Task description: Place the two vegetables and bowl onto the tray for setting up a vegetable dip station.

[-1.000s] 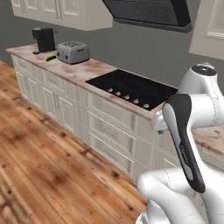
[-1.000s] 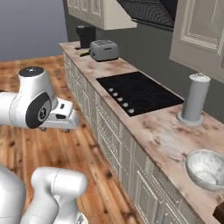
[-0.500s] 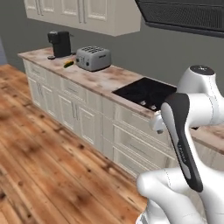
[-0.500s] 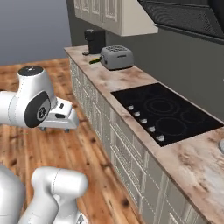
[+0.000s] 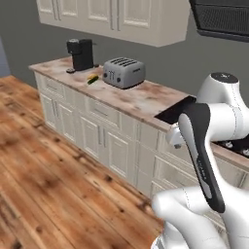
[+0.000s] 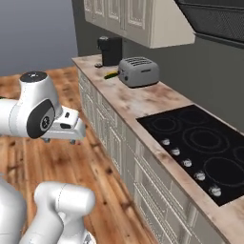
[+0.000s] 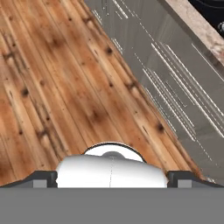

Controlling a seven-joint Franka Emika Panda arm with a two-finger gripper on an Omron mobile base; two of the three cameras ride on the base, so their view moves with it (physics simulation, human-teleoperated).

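Observation:
Two slim vegetables, one orange-yellow and one dark green [image 5: 91, 79], lie together on the counter between the coffee machine and the toaster, small and far off; the vegetables [image 6: 110, 75] also show in the right base view. The bowl and the tray are out of view. My gripper [image 7: 112, 178] hangs over the wood floor beside the cabinet fronts. It is open, its dark fingertips [image 7: 43, 178] wide apart with nothing between them. The hand [image 6: 64, 127] is held above counter height, in front of the counter and well short of the vegetables.
A black coffee machine [image 5: 81, 53] stands at the counter's far end with a silver toaster [image 5: 124, 72] beside it. A black cooktop [image 6: 200, 147] sits nearer, under a dark hood [image 5: 221, 17]. Wall cabinets hang above. Wood floor [image 7: 65, 87] spreads left of the cabinet fronts [image 7: 175, 87].
The whole picture has shifted: the base has driven along the counter toward the toaster and coffee machine, which now look nearer. The arm's pose is unchanged and the gripper stays open.

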